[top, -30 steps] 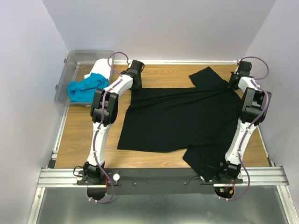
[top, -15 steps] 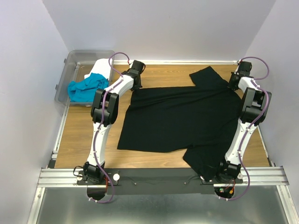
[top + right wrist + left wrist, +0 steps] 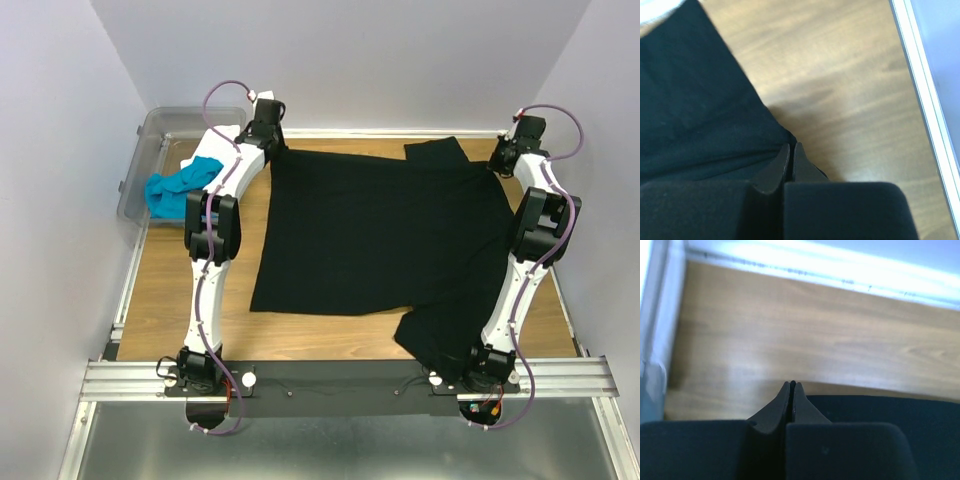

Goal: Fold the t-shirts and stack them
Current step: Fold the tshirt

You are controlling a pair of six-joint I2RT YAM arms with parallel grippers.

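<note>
— While we begin at the left, how do the jaws of the left gripper (image 3: pixel 791 385) stand?

— Pressed tight together, with no gap between the tips. They pinch the far left corner of the black shirt (image 3: pixel 380 230). In the wrist view the dark cloth runs right up to them.

— And the right gripper (image 3: pixel 791 146)?

— Clenched as well, on the same shirt's far right edge, just beside a sleeve. The cloth puckers into small folds where the tips bite.

— So where does that shirt lie?

— Spread across the middle of the table (image 3: pixel 165 290), its far edge drawn straight between the two grippers. One sleeve points to the far edge of the table. The other lies at the near edge, by the foot of the right arm (image 3: pixel 520 270).

— What holds anything?

— The bin (image 3: pixel 135 170), at the far left corner. A turquoise shirt (image 3: pixel 178 190) lies crumpled in it. A white shirt (image 3: pixel 212 142) sits at the bin's right side, partly behind the left arm (image 3: pixel 225 185). I cannot tell whether all of it is inside.

— Materials?

— The bin is clear plastic with rounded corners. The table is light wood with a visible grain, edged by pale metal rails (image 3: pixel 128 280). The black shirt is soft, matte and mostly flat.
</note>
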